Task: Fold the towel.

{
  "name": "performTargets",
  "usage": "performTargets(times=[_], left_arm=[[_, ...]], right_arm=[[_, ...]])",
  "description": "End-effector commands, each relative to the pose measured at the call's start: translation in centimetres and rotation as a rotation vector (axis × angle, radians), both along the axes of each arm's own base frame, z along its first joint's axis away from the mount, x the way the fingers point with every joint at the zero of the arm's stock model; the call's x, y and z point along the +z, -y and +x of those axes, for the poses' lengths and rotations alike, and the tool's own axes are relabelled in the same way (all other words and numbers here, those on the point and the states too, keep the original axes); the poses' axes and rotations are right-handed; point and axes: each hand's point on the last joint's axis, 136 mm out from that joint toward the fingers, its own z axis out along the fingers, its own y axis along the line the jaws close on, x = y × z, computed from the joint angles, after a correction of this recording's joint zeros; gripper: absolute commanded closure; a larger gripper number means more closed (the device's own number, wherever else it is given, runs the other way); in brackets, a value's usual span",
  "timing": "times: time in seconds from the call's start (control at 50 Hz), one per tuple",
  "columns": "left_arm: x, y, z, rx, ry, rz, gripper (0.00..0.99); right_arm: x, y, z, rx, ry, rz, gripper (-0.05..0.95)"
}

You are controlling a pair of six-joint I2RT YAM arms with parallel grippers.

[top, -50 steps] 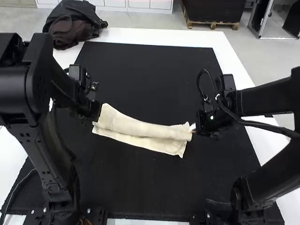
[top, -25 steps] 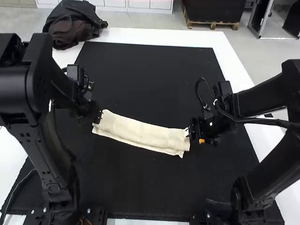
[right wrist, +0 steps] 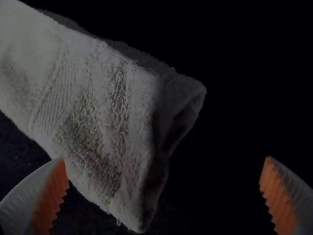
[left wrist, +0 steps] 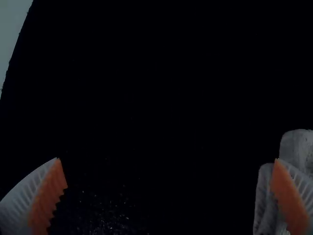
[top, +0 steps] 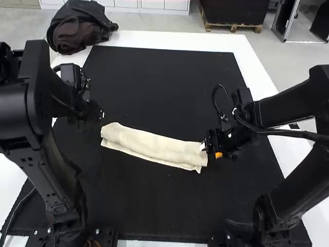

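In the high view, a cream towel [top: 154, 146] lies on a black mat [top: 164, 77] laid over a white table [top: 180, 39]. The towel is folded into a long, narrow strip, set at a slant, with its left end farther from the arms' bases and its right end nearer to them. Along its near side, the edge of a lower layer peeks out from under the upper one. The left gripper [top: 101, 115], black from this angle, is just beyond the towel's left end and apart from it. The right gripper [top: 204, 146] is at the towel's right end, its tips right by the cloth. In the left wrist view, the left gripper [left wrist: 167, 159] has its two white, ribbed fingers spread wide, their orange pads [left wrist: 47, 196] facing each other across bare mat. Part of the towel, pale and rounded in its folds, shows behind one finger; nothing is pinched. In the right wrist view, the right gripper [right wrist: 165, 157] is also spread wide, with nothing between its pads pressed or held. The towel's end extends into the space between the fingers, close to one of them; whether they touch is impossible to tell. Its looped pile, a ribbed woven band and the hollow of a loose fold are visible.
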Motion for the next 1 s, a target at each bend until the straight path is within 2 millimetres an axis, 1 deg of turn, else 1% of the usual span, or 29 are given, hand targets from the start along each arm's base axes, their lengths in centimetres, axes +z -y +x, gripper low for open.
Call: performTargets(times=[0.0,0.12,0.32,0.5,0.82,0.86,0.88,0.92,0.96,0.98], left_arm=[[2.2,-0.3,1.0,0.017,0.067,-0.016,0.025],[3.2,-0.5,1.0,0.038,0.095,-0.029,0.025],[4.5,-0.5,0.8,0.053,0.13,-0.04,0.026],[5.0,-0.4,0.5,0.055,0.138,-0.041,0.026],[5.4,-0.1,0.1,0.059,0.145,-0.051,0.026],[5.4,0.0,0.0,0.059,0.146,-0.053,0.026],[5.5,0.0,0.0,0.06,0.147,-0.054,0.026],[5.4,0.0,-0.1,0.063,0.148,-0.055,0.026],[5.4,0.0,-0.2,0.065,0.147,-0.058,0.026],[5.4,0.0,-0.2,0.065,0.148,-0.057,0.026]], right_arm=[[0.2,-1.4,0.4,0.017,-0.01,0.027,0.0],[-0.2,-2.1,0.3,0.025,-0.021,0.032,0.0],[-0.2,-3.2,0.8,0.026,-0.01,0.05,0.0],[-0.7,-3.8,0.7,0.034,-0.018,0.054,0.0],[-1.3,-4.7,1.5,0.037,-0.022,0.061,0.0],[-1.4,-4.7,1.6,0.036,-0.024,0.062,0.01],[-1.5,-4.8,1.6,0.035,-0.024,0.063,0.03],[-1.6,-4.9,1.7,0.038,-0.023,0.064,0.1],[-1.9,-5.1,1.5,0.043,-0.026,0.064,0.2],[-2.0,-5.1,1.5,0.046,-0.027,0.063,0.28]])
